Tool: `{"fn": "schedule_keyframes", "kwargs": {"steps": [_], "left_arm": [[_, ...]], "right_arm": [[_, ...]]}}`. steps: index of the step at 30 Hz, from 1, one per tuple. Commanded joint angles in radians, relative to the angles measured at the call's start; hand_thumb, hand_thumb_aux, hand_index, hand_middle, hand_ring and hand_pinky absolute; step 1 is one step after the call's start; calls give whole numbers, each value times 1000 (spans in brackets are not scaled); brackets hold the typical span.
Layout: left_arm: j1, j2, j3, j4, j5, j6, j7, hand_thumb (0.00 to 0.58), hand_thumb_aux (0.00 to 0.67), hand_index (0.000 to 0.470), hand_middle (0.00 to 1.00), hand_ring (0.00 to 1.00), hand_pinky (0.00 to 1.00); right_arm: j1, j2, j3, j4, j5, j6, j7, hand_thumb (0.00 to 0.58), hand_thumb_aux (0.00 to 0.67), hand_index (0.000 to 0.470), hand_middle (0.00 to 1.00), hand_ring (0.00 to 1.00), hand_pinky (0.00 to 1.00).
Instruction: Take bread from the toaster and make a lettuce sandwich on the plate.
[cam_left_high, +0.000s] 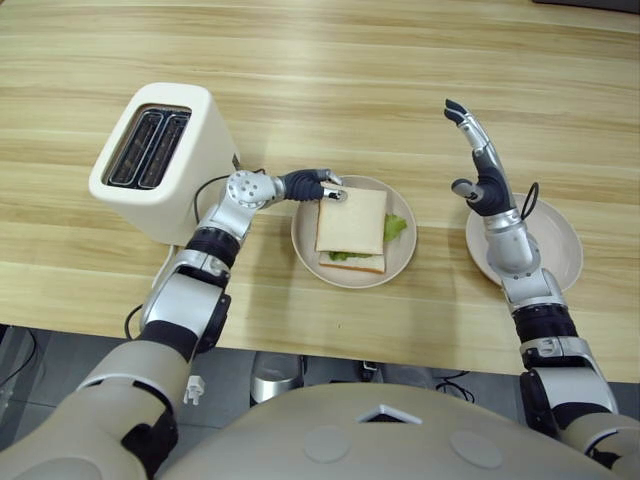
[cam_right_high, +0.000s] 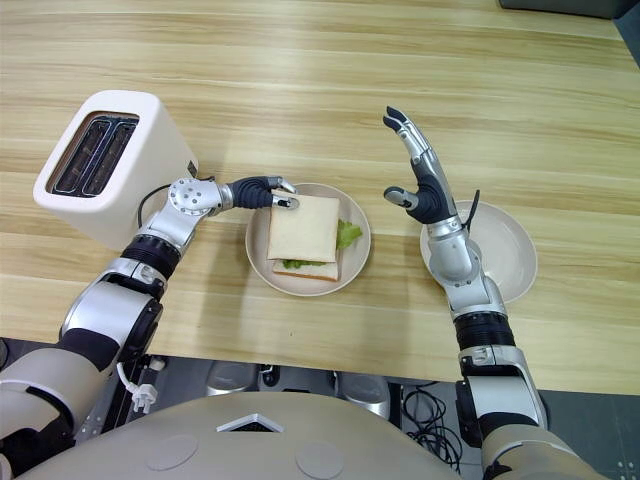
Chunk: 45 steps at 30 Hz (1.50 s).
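A cream toaster (cam_left_high: 160, 160) stands at the left, and its two slots look dark and empty. On the beige plate (cam_left_high: 308, 250) in the middle lies a sandwich: a top bread slice (cam_left_high: 352, 220), green lettuce (cam_left_high: 395, 227) poking out at the right, and a lower slice (cam_left_high: 355, 264) under it. My left hand (cam_left_high: 315, 185) is at the plate's far-left rim, its fingers curled on the top slice's corner. Right of the plate, my right hand (cam_left_high: 480, 160) is raised above the table with fingers spread and holds nothing.
A second, empty pale plate (cam_left_high: 555, 245) sits at the right, partly under my right forearm. The toaster's cable (cam_left_high: 205, 190) runs behind my left arm. Bare wooden table (cam_left_high: 350, 80) stretches beyond the plates; its front edge is close.
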Motion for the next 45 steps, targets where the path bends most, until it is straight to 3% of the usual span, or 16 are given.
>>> {"fn": "schedule_keyframes", "kwargs": {"steps": [1,6,9,10,11,12,13,15,17,19,20,21,29,39,45], "left_arm": [[-4,-10,-31,39,38,-16,4,464,370,254,1000,1000,1000],[2,-13,-39,42,41,-29,-30,487,402,276,1000,1000,1000],[9,-10,-52,36,44,-24,-77,454,357,245,1000,1000,1000],[12,-8,-56,34,46,-24,-91,371,268,184,1000,1000,1000],[13,-8,-56,33,45,-23,-98,104,63,43,1000,1000,1000],[13,-7,-57,34,45,-21,-106,83,50,34,1000,1000,1000],[12,-7,-56,35,45,-20,-108,83,50,34,1000,1000,1000],[10,-6,-53,35,45,-18,-110,175,110,76,1000,1000,1000],[9,-4,-52,35,47,-18,-108,183,116,79,1000,1000,1000],[9,-3,-52,36,51,-20,-105,136,84,58,1000,1000,1000],[8,-2,-52,36,54,-21,-96,40,24,16,1000,1000,1000],[6,-1,-51,39,56,-23,-85,0,0,0,1000,1000,1000],[-3,-10,-39,53,60,-32,-33,0,0,0,1000,1000,1000],[-29,-28,12,34,29,-58,80,0,0,0,1000,1000,1000],[-24,-29,18,39,23,-60,79,0,0,0,1000,1000,1000]], "right_arm": [[8,-2,36,8,10,-9,55,0,0,0,0,0,0],[9,-3,40,5,10,-10,71,0,0,0,0,0,0],[8,0,39,7,9,-10,74,0,0,0,0,0,0],[8,1,39,8,7,-10,73,0,0,0,0,0,0],[8,2,39,9,7,-10,73,0,0,0,0,0,0],[7,3,39,10,6,-10,72,0,0,0,0,0,0],[7,3,39,10,5,-10,71,0,0,0,0,0,0],[7,4,38,10,3,-9,70,0,0,0,0,0,0],[9,3,41,7,-1,-11,72,0,0,0,0,0,0],[14,-3,47,2,-15,-19,73,0,0,0,0,0,0],[19,-8,54,-1,-22,-32,77,0,0,0,0,0,0],[25,-13,60,-6,-32,-44,82,0,0,0,0,0,0],[94,-91,141,-74,-130,-138,145,0,0,0,0,0,0],[110,-118,212,-58,-158,-120,212,0,0,0,0,0,0],[63,-67,289,-7,-268,-52,208,0,0,0,0,0,0]]}}
